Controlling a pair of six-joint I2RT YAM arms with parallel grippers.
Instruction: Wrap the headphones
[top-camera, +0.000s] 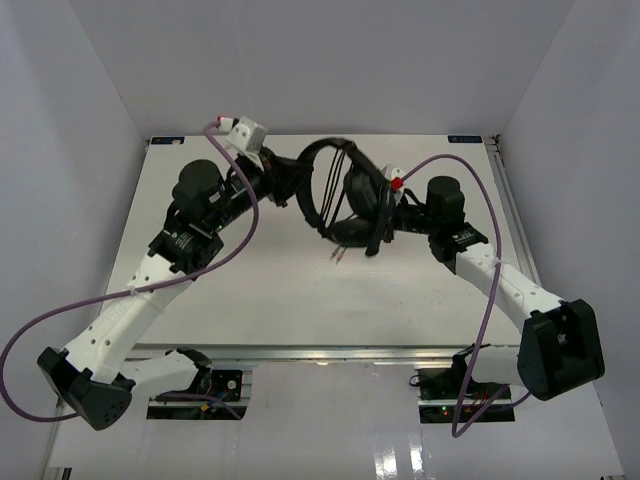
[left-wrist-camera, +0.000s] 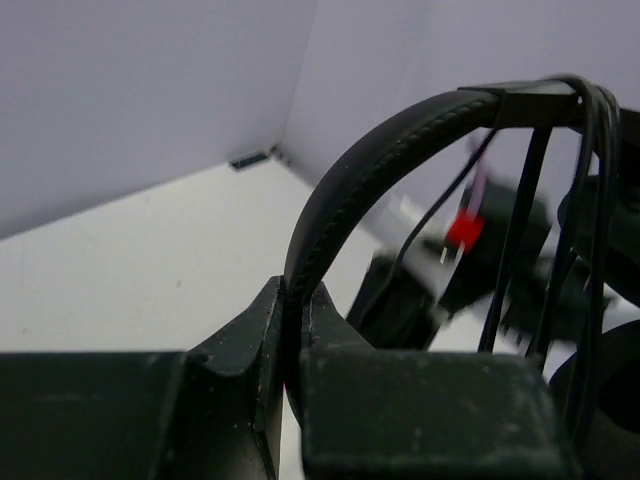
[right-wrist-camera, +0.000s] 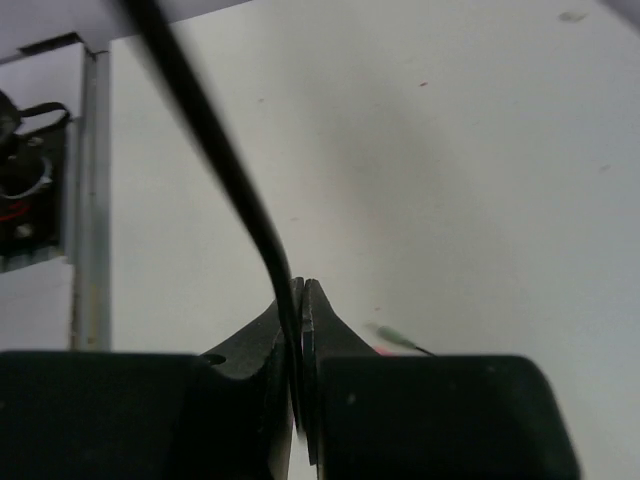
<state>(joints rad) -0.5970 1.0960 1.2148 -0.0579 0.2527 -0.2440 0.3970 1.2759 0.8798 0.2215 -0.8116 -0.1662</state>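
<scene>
Top external: the headphones (top-camera: 335, 195) sit between my two arms over the rear middle of the table (top-camera: 280, 300). The headband (top-camera: 318, 175) is toward the left arm and the earcups (top-camera: 362, 190) toward the right. They are held up clear of the table.

Left wrist: the left jaws are pinched narrow on the padded headband, which arches up and away from them. Several strands of thin black cable (left-wrist-camera: 520, 200) cross the top of the band.

Right wrist: the right jaws are closed tight on one strand of the cable, which runs up and to the left out of the grip.

Top external again: the pale plug (top-camera: 340, 257) hangs just below the earcups, close to the table.
</scene>
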